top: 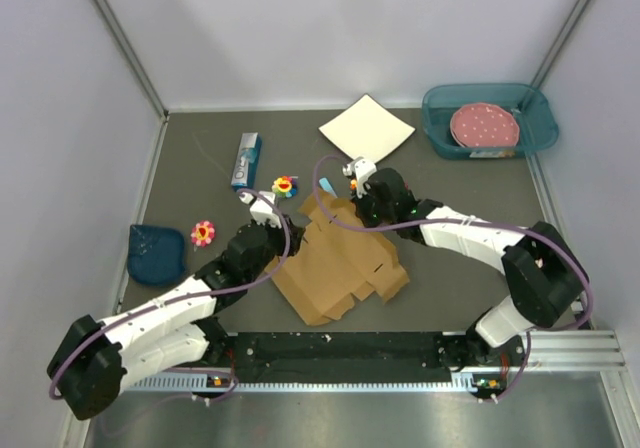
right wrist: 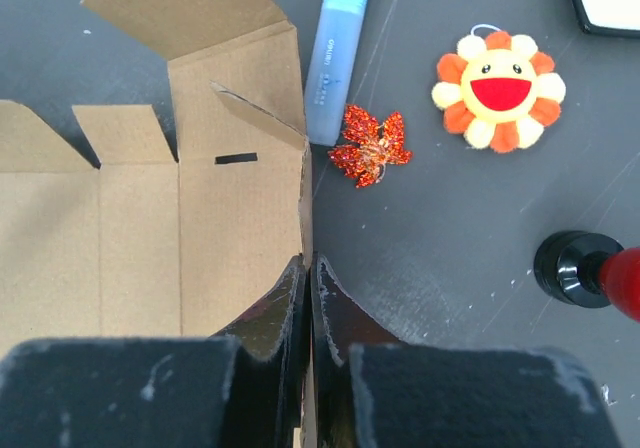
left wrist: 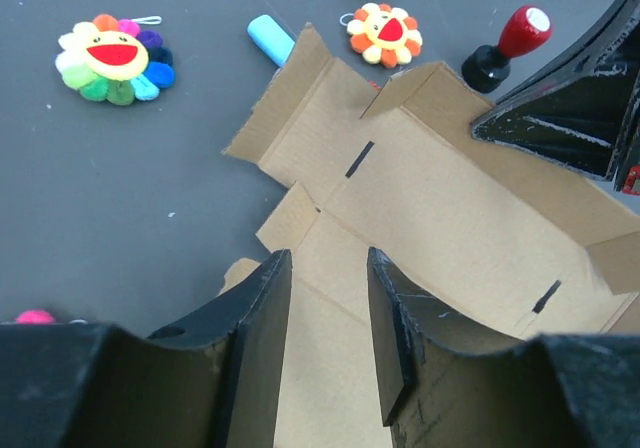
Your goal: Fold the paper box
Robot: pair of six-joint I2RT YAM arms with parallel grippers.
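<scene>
1. Mostly visible from above: the far part of the paper box lies between both wrists, and the left set of fingertips shows in the top view.
2. Cut off: the red-handled stamp at the right wrist view's edge, and the white square sheet, which is only a corner there. A pink thing at the left wrist view's lower left is too small to tell.
3. Left gripper: released, jaws apart over a flat brown panel. I cannot tell whether it touches.
4. Right gripper: clenched on the box's right edge, which runs straight into the seam between the jaws.
5. Around the box's far end:
   - light blue tube, beside the raised flap
   - red glitter butterfly, just beside the tube's tip
   - orange flower
   - rainbow flower
6. Further off:
   - small blue carton
   - pink flower
   - dark blue pouch
   - teal bin, far right, well apart
7. The box sits mid-table between the arms, mostly flat and skewed to the table edges. Its far-end flaps tilt up.
8. Long axis: in the left wrist view the slotted panel runs upper left to lower right. From above it is unclear.
</scene>
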